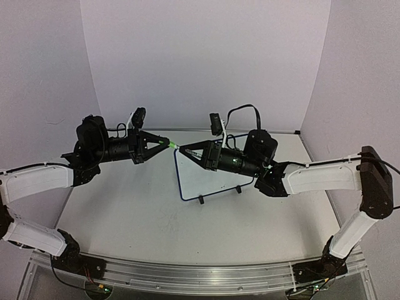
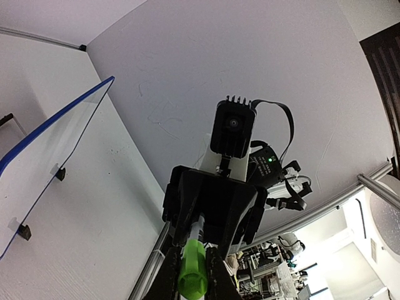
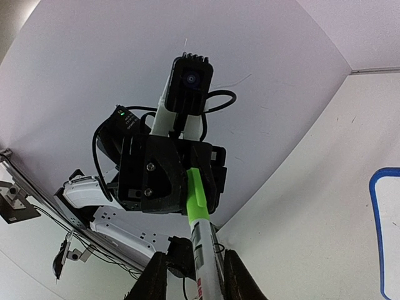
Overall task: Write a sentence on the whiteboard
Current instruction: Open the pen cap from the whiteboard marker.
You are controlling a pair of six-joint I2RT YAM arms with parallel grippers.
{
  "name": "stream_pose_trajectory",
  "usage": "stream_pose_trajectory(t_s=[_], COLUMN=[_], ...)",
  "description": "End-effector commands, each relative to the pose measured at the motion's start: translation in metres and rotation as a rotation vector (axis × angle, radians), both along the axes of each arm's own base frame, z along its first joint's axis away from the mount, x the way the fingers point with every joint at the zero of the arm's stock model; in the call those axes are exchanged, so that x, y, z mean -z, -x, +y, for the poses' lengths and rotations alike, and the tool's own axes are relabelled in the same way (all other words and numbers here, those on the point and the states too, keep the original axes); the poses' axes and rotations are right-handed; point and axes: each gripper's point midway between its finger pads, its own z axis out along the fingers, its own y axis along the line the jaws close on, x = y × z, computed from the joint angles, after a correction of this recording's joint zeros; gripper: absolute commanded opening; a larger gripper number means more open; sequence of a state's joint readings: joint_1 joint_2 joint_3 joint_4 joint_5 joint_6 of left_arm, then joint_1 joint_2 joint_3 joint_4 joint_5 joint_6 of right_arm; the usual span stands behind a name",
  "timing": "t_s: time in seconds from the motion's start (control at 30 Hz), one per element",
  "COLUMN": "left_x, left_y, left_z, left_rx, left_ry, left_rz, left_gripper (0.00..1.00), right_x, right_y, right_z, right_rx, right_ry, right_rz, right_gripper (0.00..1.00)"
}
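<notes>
A white marker [image 1: 175, 147] with a green cap [image 1: 170, 143] hangs level in the air between my two grippers. My left gripper [image 1: 166, 142] is shut on the green cap [image 2: 192, 272]; its fingers [image 2: 164, 275] press both sides. My right gripper [image 1: 182, 150] faces it, its fingers [image 3: 155, 275] standing either side of the white marker body [image 3: 204, 253] with gaps showing. The cap and its clip [image 3: 197, 194] sit in the left jaws. The whiteboard [image 1: 209, 184], blue-framed, lies under the right gripper, and also shows in the left wrist view [image 2: 50, 156] and the right wrist view [image 3: 391, 225]. No green sentence shows on it.
The board's two black feet [image 1: 201, 200] point toward the near edge. White walls close the back and sides. An aluminium rail [image 1: 200, 278] runs along the near edge. A black cable [image 1: 244, 109] loops above the right wrist. Bare table [image 1: 137, 212] lies left of the board.
</notes>
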State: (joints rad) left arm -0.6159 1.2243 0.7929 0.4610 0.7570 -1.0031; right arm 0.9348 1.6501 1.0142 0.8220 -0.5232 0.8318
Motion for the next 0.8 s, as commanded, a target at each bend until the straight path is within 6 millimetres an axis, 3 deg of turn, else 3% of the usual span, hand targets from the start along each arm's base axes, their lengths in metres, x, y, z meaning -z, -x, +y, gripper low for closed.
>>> stream_pose_trajectory(t_s=[0.0,0.27,0.4,0.5,0.77], left_x=[0.000,0.000,0.001,0.000,-0.036], left_y=[-0.001,0.000,0.001,-0.001,-0.029], left_z=[-0.002,-0.001,0.001,0.005,0.050], left_rx=[0.003,0.003,-0.008,-0.039,-0.254], left_ry=[-0.020,-0.015,-0.014,-0.009,0.096], left_rz=[0.011,0.017,0.019,0.018,-0.040], left_gripper=[0.00,0.00,0.00,0.00,0.00], right_x=[-0.041,-0.042,-0.040,-0.035,-0.013], right_y=[0.012,0.010,0.008,0.007,0.008], right_z=[-0.003,-0.007,-0.011,-0.014,-0.036], right_rx=[-0.013,0.009,0.030,0.052,0.124], right_ry=[-0.122,-0.139,-0.144,-0.140,-0.107], right_rz=[-0.084,-0.081,-0.074,-0.066,-0.033], right_gripper=[0.26,0.13,0.00,0.00,0.00])
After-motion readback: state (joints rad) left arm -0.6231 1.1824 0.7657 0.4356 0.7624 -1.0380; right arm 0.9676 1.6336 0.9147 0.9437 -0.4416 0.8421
